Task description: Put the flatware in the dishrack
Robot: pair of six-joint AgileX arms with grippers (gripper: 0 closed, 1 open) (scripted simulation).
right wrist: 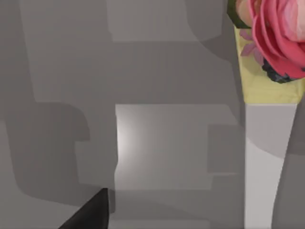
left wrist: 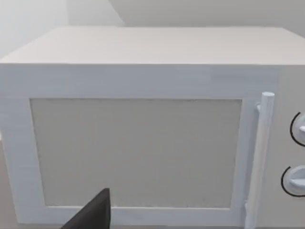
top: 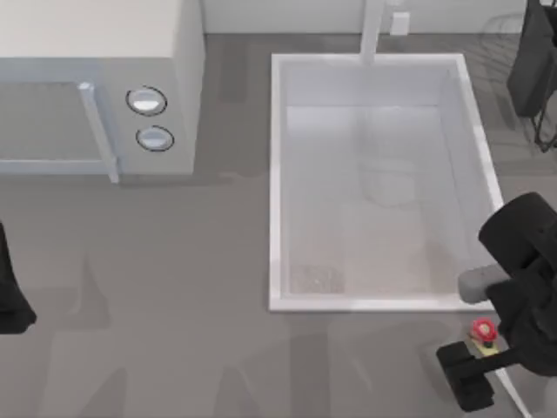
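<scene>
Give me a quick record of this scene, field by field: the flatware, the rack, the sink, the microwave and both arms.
flatware: red head at, on the table below the sink's lower right corner
dishrack: dark wires at the top right edge
sink: white basin, right of centre
microwave: upper left, door shut
right gripper: by the flatware
left arm: parked at the left edge

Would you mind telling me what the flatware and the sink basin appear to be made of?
The flatware looks like matte plastic or ceramic: a pink-red flower-shaped head, yellow collar and flat pale handle without metallic glints. The sink basin looks like smooth white enamel or plastic, with a soft sheen on its walls.
</scene>
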